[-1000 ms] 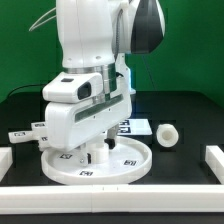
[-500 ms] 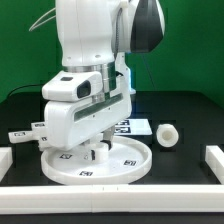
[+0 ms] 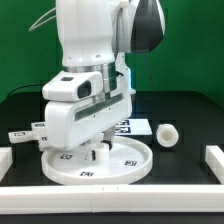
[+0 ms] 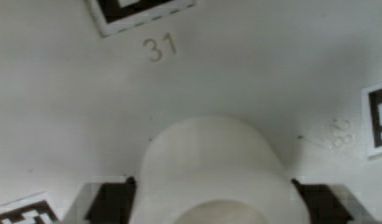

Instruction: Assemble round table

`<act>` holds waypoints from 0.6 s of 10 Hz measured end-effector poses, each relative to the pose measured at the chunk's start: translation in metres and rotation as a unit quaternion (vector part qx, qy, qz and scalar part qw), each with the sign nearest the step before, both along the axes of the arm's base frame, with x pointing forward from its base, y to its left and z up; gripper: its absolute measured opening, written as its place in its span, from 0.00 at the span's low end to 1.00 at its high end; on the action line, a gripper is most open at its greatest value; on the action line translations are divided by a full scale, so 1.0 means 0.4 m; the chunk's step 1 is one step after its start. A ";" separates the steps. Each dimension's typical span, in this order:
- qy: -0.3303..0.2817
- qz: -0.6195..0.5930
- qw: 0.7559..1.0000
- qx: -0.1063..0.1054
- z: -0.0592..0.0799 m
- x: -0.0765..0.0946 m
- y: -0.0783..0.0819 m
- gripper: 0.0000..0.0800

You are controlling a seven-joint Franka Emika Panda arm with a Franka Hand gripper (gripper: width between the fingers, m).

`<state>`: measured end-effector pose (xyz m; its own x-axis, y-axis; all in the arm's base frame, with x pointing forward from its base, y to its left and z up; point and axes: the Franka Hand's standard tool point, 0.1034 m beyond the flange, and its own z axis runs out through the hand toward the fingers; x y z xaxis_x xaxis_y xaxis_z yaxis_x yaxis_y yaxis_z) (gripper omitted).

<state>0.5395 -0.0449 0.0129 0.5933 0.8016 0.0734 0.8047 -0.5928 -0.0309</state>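
Gripper (image 4: pixel 213 202) clamps leg (image 4: pixel 213 155); disc (image 4: pixel 259 80) beneath.

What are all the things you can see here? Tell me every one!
large rimmed round plastic disc: one, white, on the table under the gripper
rounded piece: one, white, disc's middle, gripped; maybe part of the disc
short thick plastic cylinder: one, white, lying at the exterior view's right
small flat tagged part: one, white, exterior view's left
marker board: one, white, behind the disc
plain border blocks: at least three clear, white, table's side and front edges
table: one, black, under everything
robot arm: one, white, above the disc
gripper: one, dark fingers, shut on the rounded piece
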 end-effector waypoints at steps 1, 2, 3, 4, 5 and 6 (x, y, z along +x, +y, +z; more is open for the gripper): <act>-0.007 0.004 1.000 0.001 0.001 0.028 0.015 0.51; -0.010 -0.001 1.000 0.002 0.001 0.042 0.038 0.51; -0.010 -0.007 1.000 0.003 0.001 0.052 0.064 0.51; -0.012 -0.015 1.000 0.004 0.001 0.066 0.089 0.51; -0.013 -0.022 1.000 0.005 0.001 0.076 0.107 0.51; -0.013 -0.033 0.999 0.006 0.001 0.083 0.128 0.51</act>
<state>0.5728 0.0063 0.0135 0.6423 0.7599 0.0994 0.7647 -0.6441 -0.0171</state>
